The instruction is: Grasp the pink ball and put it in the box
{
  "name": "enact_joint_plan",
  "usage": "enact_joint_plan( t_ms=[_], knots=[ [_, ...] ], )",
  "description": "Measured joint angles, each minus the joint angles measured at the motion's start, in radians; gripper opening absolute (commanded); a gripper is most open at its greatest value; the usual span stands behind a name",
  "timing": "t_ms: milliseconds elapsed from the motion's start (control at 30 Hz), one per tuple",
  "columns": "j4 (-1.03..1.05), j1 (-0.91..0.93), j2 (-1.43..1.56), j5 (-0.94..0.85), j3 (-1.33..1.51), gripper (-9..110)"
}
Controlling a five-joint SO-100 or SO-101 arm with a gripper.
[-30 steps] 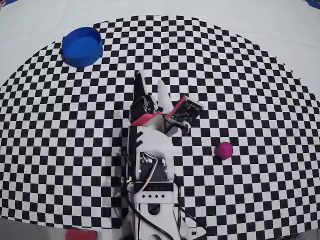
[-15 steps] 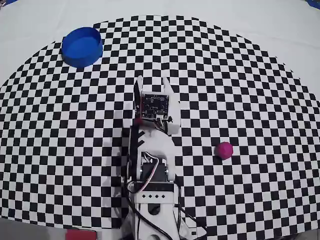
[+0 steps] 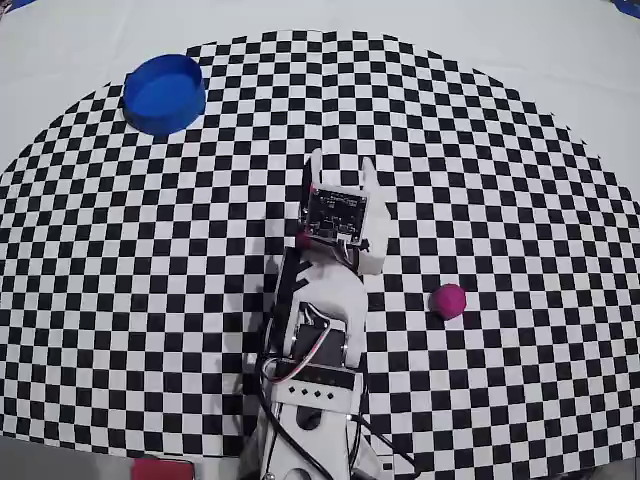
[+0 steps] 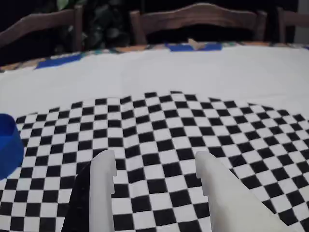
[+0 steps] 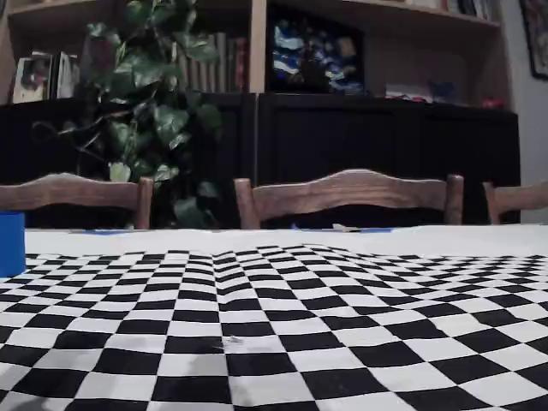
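Overhead, wrist and fixed views of one moment. The gripper (image 3: 340, 172) has its two white fingers (image 4: 104, 169) spread apart, nothing between them; in the wrist view only checkered cloth shows in the gap. In the overhead view the fingertips point toward 12 o'clock from the arm (image 3: 318, 330), whose base sits at the 6 o'clock edge of the frame.

The pink ball (image 3: 449, 300) lies on the checkered mat (image 3: 500, 200), at about 4 o'clock from the gripper and well apart from it, with bare squares on every side. It does not appear in the wrist view or the fixed view.

The box (image 3: 164, 94) stands near the mat's curved border at about 10 o'clock from the gripper, well apart from arm and ball. In the wrist view it is cut by the left edge of the frame (image 4: 8, 145); in the fixed view only a sliver shows at the left edge (image 5: 11, 243).

The mat forms a half-disc whose arc runs from 9 through 12 to 3 o'clock in the overhead view; beyond it lies plain white tablecloth (image 3: 480, 40). Between gripper and arc the squares are unoccupied. In the fixed view wooden chair backs (image 5: 347, 195) stand beyond the table's far edge, with a leafy plant (image 5: 154, 111) and dark shelving (image 5: 385, 137) behind.
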Motion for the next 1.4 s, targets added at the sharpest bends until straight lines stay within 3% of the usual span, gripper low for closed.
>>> enact_joint_plan(
  t_ms=[800, 1400],
  knots=[
    [-0.041, 0.308, -0.018, 0.0, 0.0, 18],
    [-0.041, 0.434, -0.028, 0.0, 0.0, 18]
  ],
)
